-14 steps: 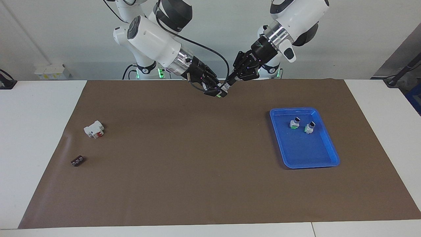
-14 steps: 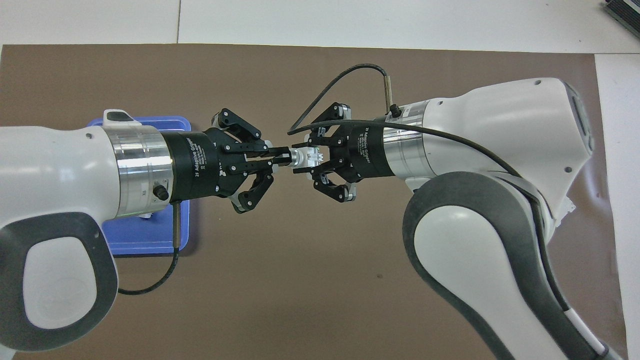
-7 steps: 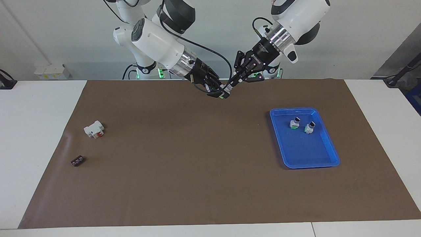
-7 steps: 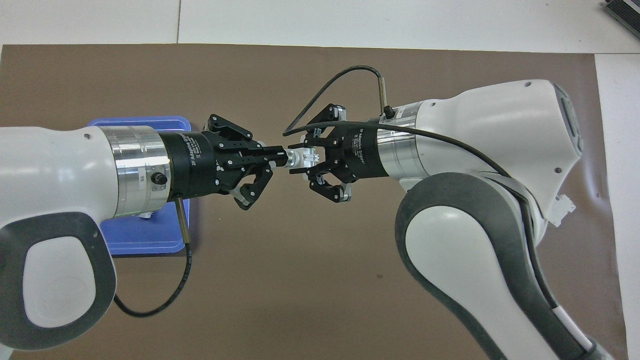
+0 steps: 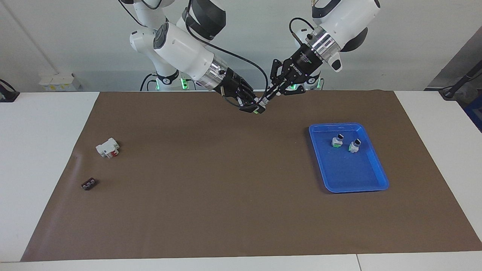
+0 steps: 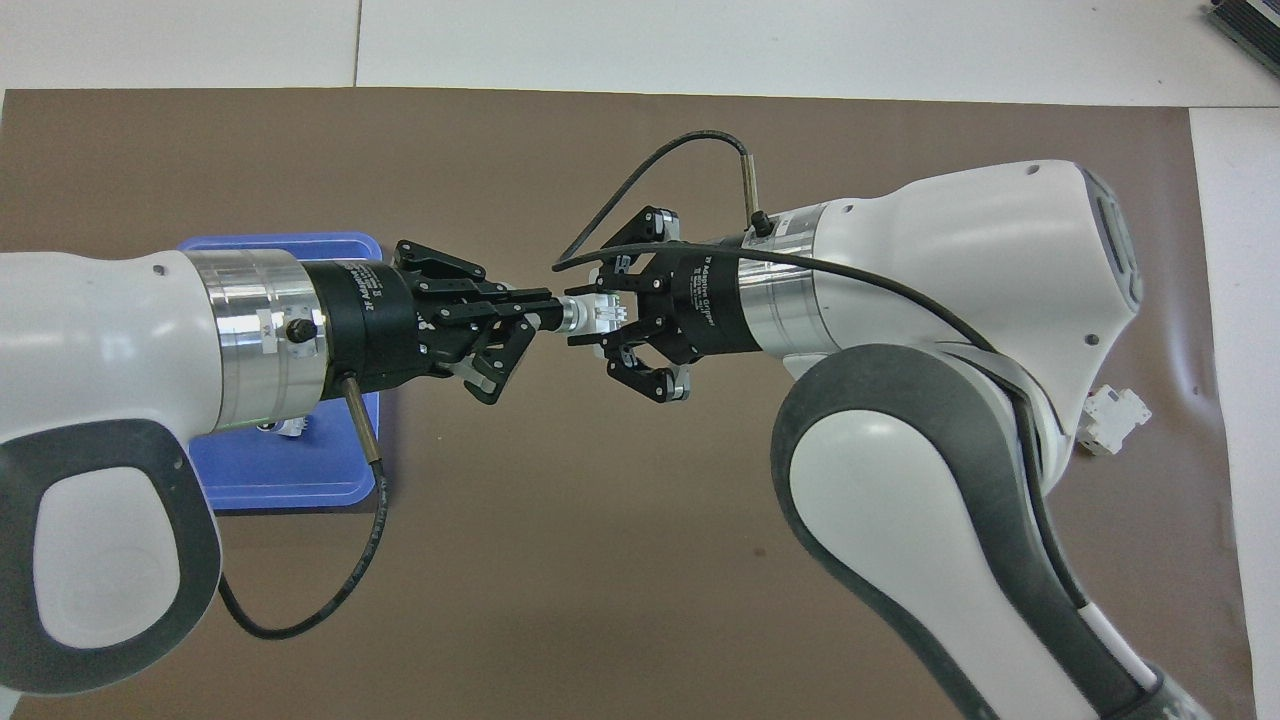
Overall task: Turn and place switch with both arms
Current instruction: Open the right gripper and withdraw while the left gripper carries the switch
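Note:
The switch (image 5: 260,106) is held in the air between both grippers, over the brown mat near the robots' edge. My right gripper (image 5: 252,108) is shut on its white-grey body, with the green end showing. My left gripper (image 5: 266,98) is shut on its black knob. In the overhead view the switch (image 6: 588,312) lies level between the left gripper (image 6: 545,312) and the right gripper (image 6: 606,318). Two identical switches (image 5: 337,140) (image 5: 354,145) stand in the blue tray (image 5: 350,171).
The blue tray (image 6: 290,475) lies toward the left arm's end, partly under the left arm in the overhead view. A white block with red parts (image 5: 108,148) (image 6: 1115,418) and a small dark terminal strip (image 5: 89,184) lie toward the right arm's end.
The left wrist has rotated about its axis with the knob in its fingers. Both grippers and the switch have shifted slightly toward the left arm's end.

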`<state>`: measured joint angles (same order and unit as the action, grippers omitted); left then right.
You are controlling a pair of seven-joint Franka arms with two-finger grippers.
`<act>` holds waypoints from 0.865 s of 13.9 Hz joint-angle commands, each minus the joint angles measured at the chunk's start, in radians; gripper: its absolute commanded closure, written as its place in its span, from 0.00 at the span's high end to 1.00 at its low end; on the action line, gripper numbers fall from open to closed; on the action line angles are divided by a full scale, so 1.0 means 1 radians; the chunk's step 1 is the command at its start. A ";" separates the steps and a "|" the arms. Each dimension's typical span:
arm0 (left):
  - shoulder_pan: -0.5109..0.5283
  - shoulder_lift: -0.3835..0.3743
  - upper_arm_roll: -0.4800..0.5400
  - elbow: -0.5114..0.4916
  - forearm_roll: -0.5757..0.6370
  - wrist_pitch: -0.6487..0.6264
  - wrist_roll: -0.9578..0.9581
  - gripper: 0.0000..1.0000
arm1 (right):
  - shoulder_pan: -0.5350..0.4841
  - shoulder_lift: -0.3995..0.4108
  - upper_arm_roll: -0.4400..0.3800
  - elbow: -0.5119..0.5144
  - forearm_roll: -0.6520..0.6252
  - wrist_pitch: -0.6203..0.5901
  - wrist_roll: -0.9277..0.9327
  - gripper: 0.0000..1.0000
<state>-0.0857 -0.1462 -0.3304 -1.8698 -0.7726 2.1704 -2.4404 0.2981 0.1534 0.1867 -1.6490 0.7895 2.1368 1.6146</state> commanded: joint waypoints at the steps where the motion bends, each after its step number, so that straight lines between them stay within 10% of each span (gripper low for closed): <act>1: 0.058 -0.026 0.013 -0.058 0.076 0.063 0.006 0.00 | -0.027 -0.043 -0.010 -0.017 -0.007 -0.046 -0.015 0.00; 2: 0.058 -0.026 0.013 -0.063 0.076 0.068 0.006 0.00 | -0.027 -0.044 -0.010 -0.017 -0.007 -0.046 -0.013 0.00; 3: 0.058 -0.026 0.013 -0.063 0.076 0.068 0.006 0.00 | -0.027 -0.044 -0.010 -0.015 -0.012 -0.055 -0.019 0.89; 4: 0.058 -0.026 0.013 -0.063 0.078 0.068 0.006 0.00 | -0.027 -0.048 -0.010 -0.014 -0.048 -0.064 -0.034 1.00; 12: 0.090 -0.108 0.013 -0.221 0.262 0.066 0.159 0.00 | -0.045 -0.112 -0.018 -0.031 -0.323 -0.140 -0.391 1.00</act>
<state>-0.0264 -0.1763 -0.3157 -1.9846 -0.5373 2.2128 -2.3731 0.2676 0.0724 0.1693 -1.6465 0.5550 2.0116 1.3688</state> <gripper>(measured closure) 0.903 0.000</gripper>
